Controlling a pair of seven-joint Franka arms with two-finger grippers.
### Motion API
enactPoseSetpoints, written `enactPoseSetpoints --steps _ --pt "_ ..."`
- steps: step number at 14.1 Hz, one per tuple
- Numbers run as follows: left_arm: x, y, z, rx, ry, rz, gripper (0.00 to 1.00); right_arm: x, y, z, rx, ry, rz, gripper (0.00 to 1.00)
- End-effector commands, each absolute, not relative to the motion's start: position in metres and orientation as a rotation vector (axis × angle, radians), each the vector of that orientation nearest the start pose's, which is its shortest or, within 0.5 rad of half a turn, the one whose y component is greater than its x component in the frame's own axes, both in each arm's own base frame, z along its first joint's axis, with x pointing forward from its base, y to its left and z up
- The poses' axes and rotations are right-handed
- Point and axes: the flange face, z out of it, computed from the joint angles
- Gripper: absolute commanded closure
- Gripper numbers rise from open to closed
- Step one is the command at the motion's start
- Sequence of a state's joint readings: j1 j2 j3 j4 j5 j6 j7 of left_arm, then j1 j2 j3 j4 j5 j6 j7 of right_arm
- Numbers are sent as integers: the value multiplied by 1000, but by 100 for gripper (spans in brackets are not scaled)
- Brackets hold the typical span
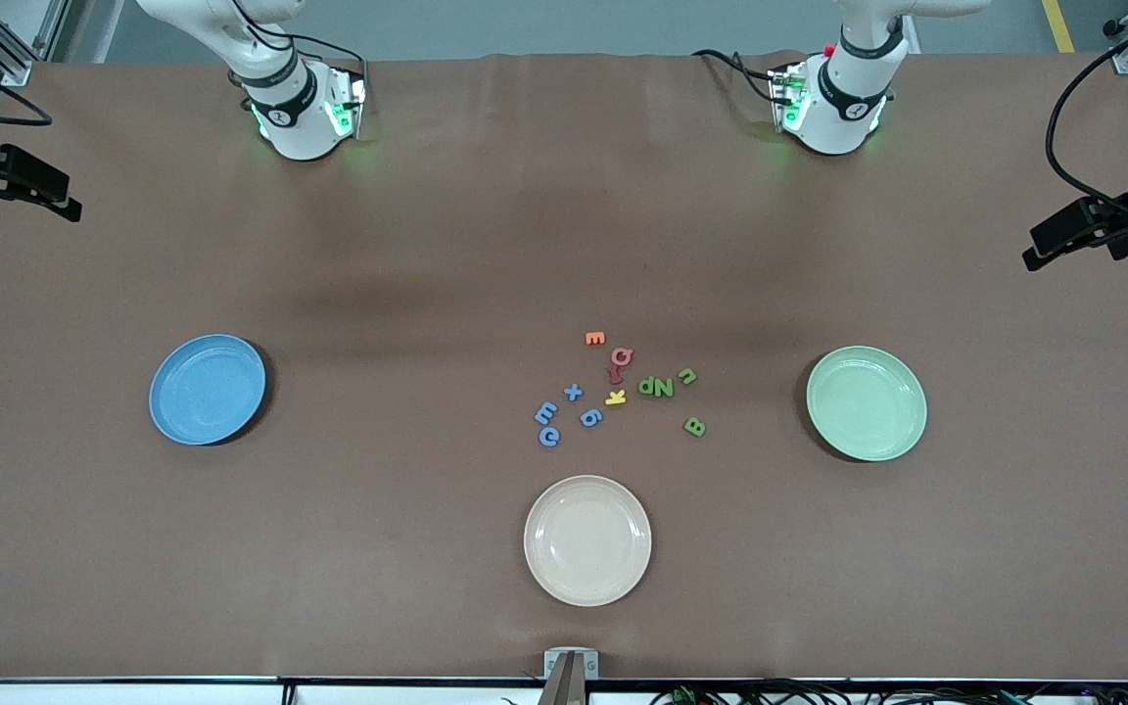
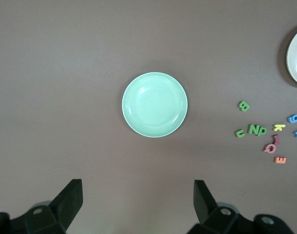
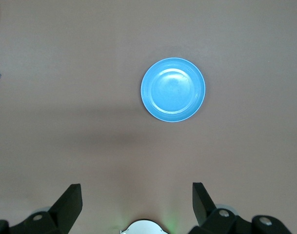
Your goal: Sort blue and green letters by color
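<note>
Nothing's sorted yet: blue and green letters (image 1: 613,394) lie clustered mid-table, round blue plate (image 1: 208,389) and round pale-green plate (image 1: 867,402) bare, left gripper (image 2: 138,207) and right gripper (image 3: 136,207) spread wide, waiting high above.

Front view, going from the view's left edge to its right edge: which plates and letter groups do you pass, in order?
blue plate → blue letters → cream plate → green letters → green plate. The red, orange and yellow letters overlap the blue and green groups, so they are left out.
</note>
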State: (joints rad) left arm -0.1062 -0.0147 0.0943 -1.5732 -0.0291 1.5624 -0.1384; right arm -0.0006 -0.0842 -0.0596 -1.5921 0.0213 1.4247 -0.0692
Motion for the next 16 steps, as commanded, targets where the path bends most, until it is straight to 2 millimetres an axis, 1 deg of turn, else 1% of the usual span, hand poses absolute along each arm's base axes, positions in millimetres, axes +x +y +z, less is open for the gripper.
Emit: enactPoseSetpoints --steps 1,4,5,6,7,9,10,11,13,15,16 --pt "552 -9 635 -3179 -216 -19 0 503 -28 650 -3101 -3 121 0" --pt "551 -10 635 -3180 -243 -13 0 503 -28 650 -3101 -3 121 0" --pt "551 -8 631 -3181 -277 5 0 503 -28 650 -3102 -3 121 0" --pt "552 -10 628 -3187 -329 21 0 503 -28 650 -3103 -3 119 0" --pt "556 -13 620 -3180 -367 46 0 503 -28 650 -3102 -3 121 0" --pt "569 -26 595 -3183 -360 118 0 503 -29 649 -3101 -1 123 0" --pt "571 -29 590 -3181 -356 130 0 503 -29 649 -3102 0 126 0" --pt "574 -33 581 -3182 -355 159 0 503 -29 650 -3102 -3 123 0" --pt "590 -53 554 -3225 -362 201 0 503 -33 650 -3101 2 123 0" --pt "608 -87 517 -3217 -388 201 0 503 -33 653 -3102 -1 111 0" --pt "618 -107 497 -3198 -439 185 0 504 -33 655 -3103 -1 104 0"
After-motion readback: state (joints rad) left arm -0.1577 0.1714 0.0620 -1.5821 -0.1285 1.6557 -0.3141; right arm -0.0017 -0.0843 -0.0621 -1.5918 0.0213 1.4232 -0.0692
